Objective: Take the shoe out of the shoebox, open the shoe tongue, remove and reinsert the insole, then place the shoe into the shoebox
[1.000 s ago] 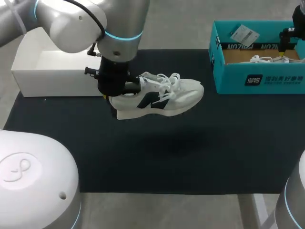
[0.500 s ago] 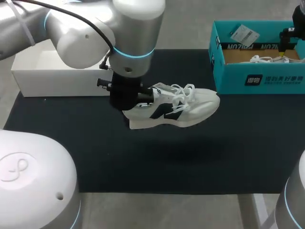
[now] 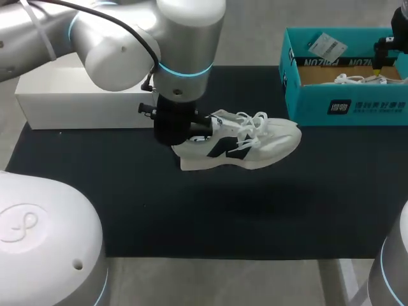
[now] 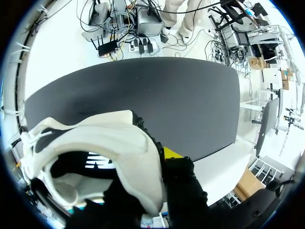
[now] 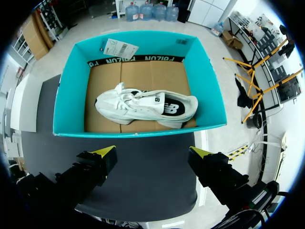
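A white shoe [image 3: 255, 141] with dark side marks and white laces hangs above the black mat [image 3: 268, 210], toe pointing toward the teal shoebox [image 3: 344, 107]. My left gripper [image 3: 190, 132] is shut on its heel. In the left wrist view the heel collar [image 4: 143, 157] sits between the fingers of that gripper [image 4: 159, 160], with one yellow tip showing outside it. My right gripper [image 5: 152, 155] stands open above the shoebox [image 5: 143, 130], nothing between its fingers. A second white shoe [image 5: 145, 109] lies on its side inside the box.
A white box [image 3: 70, 95] stands at the mat's back left, behind my left arm. A paper tag [image 5: 119, 47] leans on the shoebox's far wall. My right arm [image 3: 384, 54] hovers over the box at the back right.
My left arm has carried the shoe to the right, closer to the shoebox. The right gripper has stayed where it was.
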`<action>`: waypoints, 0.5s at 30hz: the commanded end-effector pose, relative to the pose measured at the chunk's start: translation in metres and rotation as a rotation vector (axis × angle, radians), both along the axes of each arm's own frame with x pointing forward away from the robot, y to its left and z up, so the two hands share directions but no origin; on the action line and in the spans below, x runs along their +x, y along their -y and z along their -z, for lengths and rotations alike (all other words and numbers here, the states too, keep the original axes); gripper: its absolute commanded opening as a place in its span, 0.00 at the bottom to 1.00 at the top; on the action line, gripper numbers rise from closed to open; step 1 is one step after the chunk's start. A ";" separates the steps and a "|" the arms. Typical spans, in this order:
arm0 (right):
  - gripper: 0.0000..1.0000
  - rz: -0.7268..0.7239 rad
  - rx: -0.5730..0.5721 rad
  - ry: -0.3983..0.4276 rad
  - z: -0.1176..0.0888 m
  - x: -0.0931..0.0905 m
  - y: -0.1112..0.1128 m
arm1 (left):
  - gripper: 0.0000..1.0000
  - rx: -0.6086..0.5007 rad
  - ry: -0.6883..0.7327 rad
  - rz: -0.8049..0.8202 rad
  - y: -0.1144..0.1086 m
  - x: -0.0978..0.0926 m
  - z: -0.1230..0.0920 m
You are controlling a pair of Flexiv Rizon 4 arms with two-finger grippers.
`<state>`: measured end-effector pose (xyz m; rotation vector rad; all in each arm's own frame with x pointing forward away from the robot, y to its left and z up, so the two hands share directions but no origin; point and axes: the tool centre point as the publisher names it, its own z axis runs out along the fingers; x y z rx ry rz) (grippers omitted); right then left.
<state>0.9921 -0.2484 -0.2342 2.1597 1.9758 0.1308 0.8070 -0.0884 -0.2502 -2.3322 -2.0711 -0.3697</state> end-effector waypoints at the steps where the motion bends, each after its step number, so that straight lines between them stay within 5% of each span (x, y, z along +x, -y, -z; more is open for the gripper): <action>1: 1.00 0.001 0.000 0.002 0.000 -0.001 0.000 | 0.00 0.017 0.005 0.004 0.007 0.008 0.019; 15: 1.00 0.001 0.000 0.002 0.000 -0.001 0.000 | 0.00 0.060 0.010 0.014 0.023 0.010 0.091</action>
